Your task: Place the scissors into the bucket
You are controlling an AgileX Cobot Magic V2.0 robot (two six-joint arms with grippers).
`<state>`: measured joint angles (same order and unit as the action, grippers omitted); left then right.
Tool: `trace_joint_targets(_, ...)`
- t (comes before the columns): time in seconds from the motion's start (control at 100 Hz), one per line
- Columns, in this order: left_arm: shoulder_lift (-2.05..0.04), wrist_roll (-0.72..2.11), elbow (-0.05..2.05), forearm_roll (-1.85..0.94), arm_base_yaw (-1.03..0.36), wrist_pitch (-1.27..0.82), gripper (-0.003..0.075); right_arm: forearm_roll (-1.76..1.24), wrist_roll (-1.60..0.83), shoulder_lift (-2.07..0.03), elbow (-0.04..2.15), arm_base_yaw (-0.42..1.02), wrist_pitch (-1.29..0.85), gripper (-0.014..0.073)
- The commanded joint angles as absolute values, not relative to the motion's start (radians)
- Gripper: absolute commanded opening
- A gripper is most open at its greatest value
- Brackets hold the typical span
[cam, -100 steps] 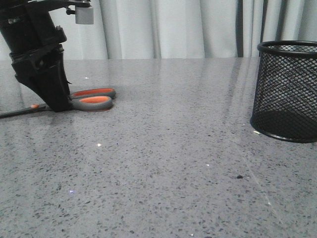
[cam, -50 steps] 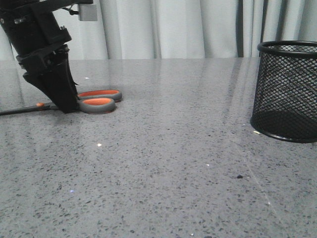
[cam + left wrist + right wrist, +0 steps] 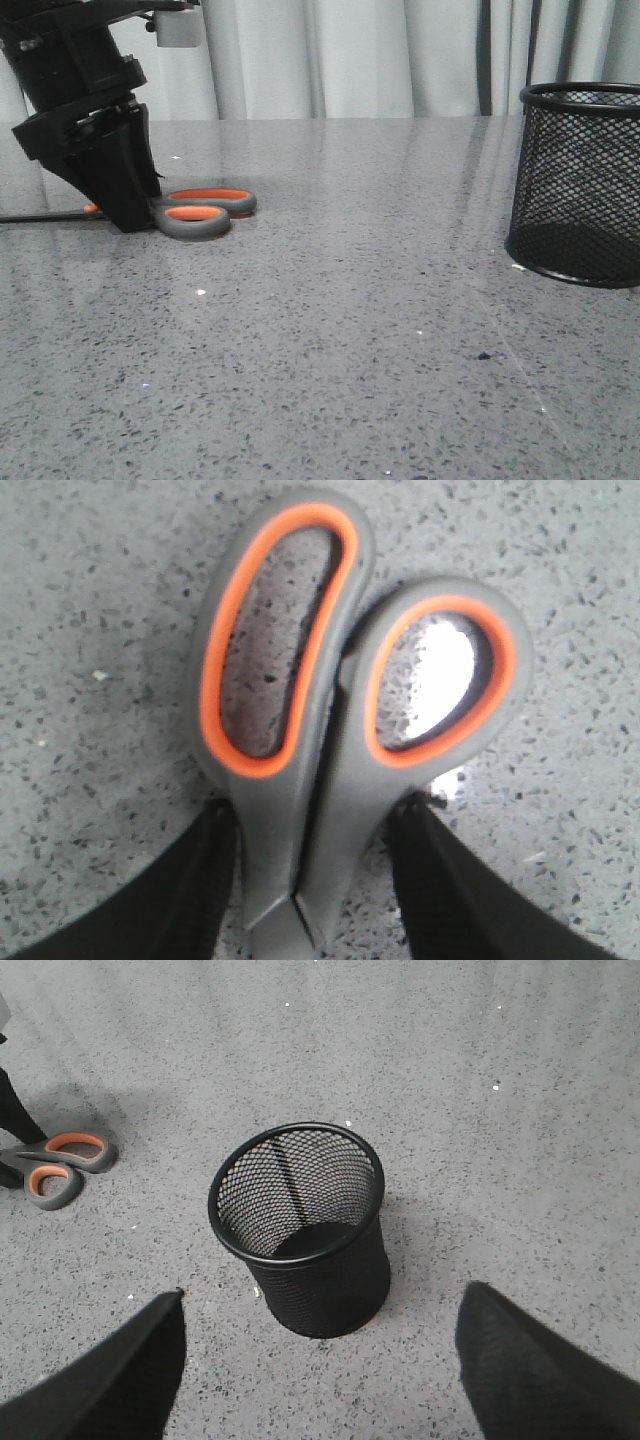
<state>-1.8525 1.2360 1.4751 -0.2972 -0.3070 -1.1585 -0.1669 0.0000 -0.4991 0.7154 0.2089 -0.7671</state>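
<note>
front view: scissors (image 3: pixel 200 208) flat on tabletop (image 3: pixel 350 300), left of frame, long axis left-right; left fingers (image 3: pixel 225 880) straddle handle shanks, grip unclear. bucket (image 3: pixel 580 180) far right; right fingers (image 3: pixel 150 1350) spread, empty.

Tabletop (image 3: pixel 380 330): grey speckled stone look, polished, faint reflections and small bright glints across it. A dark fleck (image 3: pixel 484 356) lies toward the near right. Behind the far edge, pale curtains (image 3: pixel 350 55) hang in vertical folds. Light even, soft.
</note>
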Motion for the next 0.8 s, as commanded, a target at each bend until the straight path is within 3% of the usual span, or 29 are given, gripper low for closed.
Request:
trace_joint_targets(0.0, -1.843, 1.247, 1.479, -0.239, -0.312, -1.182, 0.0271, -0.164, -0.011, -0.513, 0.75, 0.209, -0.703, 0.0508)
trace_joint_targets(0.28, -1.83, 1.247, 1.479, -0.239, -0.312, -1.176, 0.0113, -0.164, -0.011, -0.513, 0.75, 0.209, -0.692, 0.0508)
trace_joint_targets(0.62, -1.697, 1.247, 1.5, -0.326, -0.312, -1.057, 0.0106, -0.212, -0.011, -0.513, 0.75, 0.209, -0.658, 0.0508)
trace_joint_targets(0.79, -1.584, 1.249, 1.524, -0.444, -0.317, -0.975, 0.0106, -0.538, -0.245, -0.513, 0.75, 0.209, -0.582, 0.0508)
